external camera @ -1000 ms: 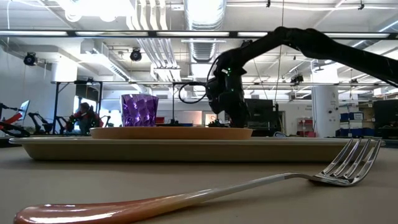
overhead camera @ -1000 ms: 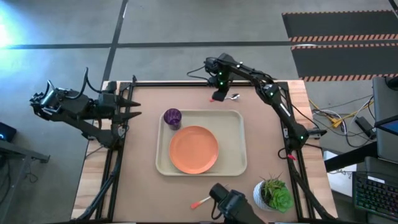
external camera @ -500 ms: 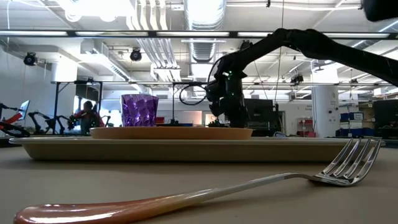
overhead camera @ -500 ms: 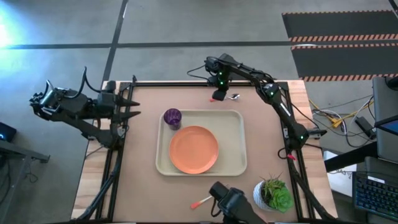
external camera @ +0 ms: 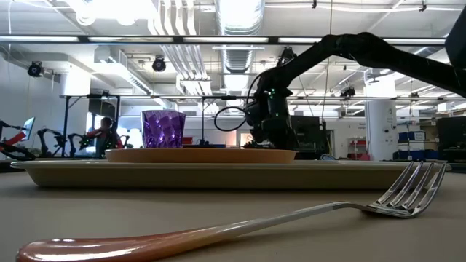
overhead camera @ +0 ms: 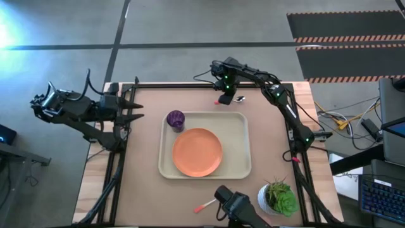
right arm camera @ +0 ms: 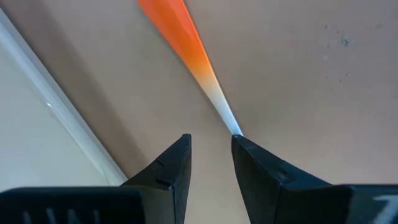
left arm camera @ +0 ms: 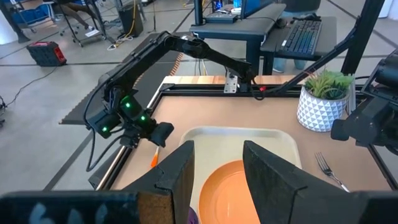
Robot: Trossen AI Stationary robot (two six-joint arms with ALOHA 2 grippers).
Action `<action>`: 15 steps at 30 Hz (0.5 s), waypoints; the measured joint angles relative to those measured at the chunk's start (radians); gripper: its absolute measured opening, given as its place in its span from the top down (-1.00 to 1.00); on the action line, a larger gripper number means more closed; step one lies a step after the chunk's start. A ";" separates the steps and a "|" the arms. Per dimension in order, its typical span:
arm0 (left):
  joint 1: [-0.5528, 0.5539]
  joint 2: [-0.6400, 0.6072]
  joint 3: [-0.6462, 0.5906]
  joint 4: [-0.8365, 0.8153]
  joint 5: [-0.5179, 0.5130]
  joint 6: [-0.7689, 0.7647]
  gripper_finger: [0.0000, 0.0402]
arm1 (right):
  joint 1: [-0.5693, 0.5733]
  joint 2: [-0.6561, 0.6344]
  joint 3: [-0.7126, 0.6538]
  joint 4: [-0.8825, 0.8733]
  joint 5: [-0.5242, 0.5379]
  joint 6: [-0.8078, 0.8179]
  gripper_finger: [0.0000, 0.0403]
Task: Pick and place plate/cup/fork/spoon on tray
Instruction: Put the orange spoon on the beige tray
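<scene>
Brown tabletop (overhead camera: 145, 190) carries, at its centre, the tray (overhead camera: 237, 166), which already holds the plate (overhead camera: 197, 152) and, at one corner, the cup (overhead camera: 175, 119), so you can judge two of the four items as placed. Just beyond the tray's far rim lies the spoon (overhead camera: 231, 99), and your right gripper (overhead camera: 225, 96) is low over its orange handle with the jaws slightly apart and one fingertip over the thin neck, not yet clamped, presumably because that is the easiest part to pinch. Your left gripper (overhead camera: 130, 109) waits at the table's left edge with jaws apart, while the fork (overhead camera: 204, 205) rests near the front edge, off the tray.
</scene>
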 joint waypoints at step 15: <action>-0.001 0.000 0.000 0.000 0.000 0.000 0.40 | 0.029 -0.015 0.121 0.024 0.007 0.002 0.46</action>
